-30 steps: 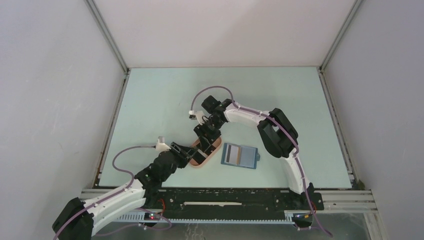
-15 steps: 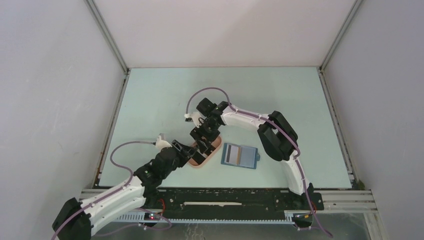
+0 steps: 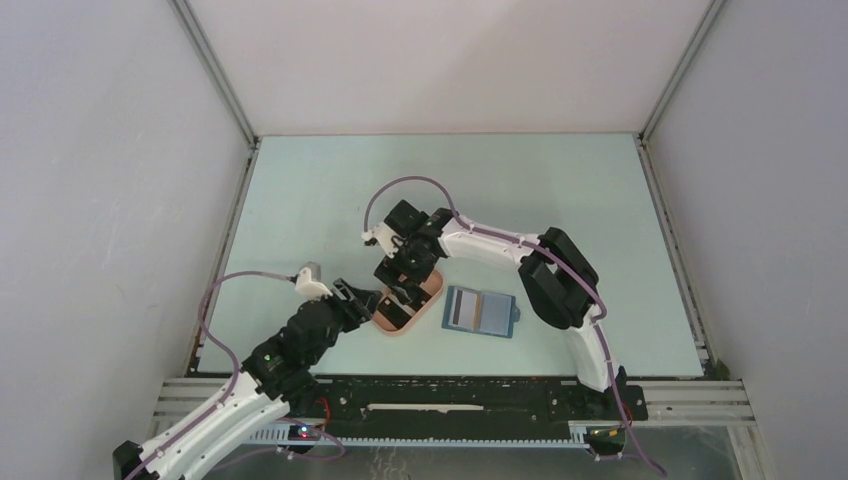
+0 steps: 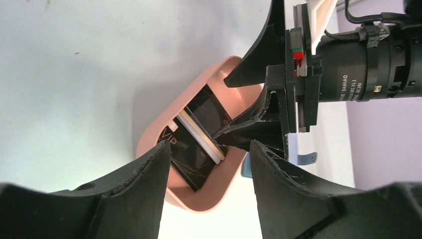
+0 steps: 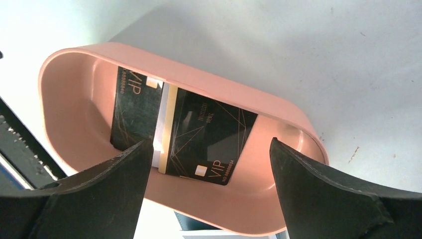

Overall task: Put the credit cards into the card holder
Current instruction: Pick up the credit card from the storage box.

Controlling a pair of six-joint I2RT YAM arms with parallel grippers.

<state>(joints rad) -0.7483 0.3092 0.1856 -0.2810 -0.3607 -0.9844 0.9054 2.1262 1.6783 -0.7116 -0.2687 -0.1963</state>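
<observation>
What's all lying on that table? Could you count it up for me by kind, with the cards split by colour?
Pink tray: 1
Blue wallet: 1
Black cards, in the tray: 2
Pale card, only its edge showing between the black ones: 1
Pale grey card with a dark stripe, on the open wallet: 1
Total: 6

The tray (image 5: 219,94) is salmon pink. In it lie black credit cards (image 5: 209,137) with gold line patterns and gold "VIP" lettering; a cream-white strip (image 5: 166,124) shows between them. At three o'clock from the tray, the card holder (image 3: 495,313) is blue, with a pale grey card (image 3: 461,309) bearing a dark stripe at its nine o'clock side. The table (image 3: 330,190) is pale mint green; the arms (image 3: 490,240) are white and black, their cables (image 3: 403,181) purple
</observation>
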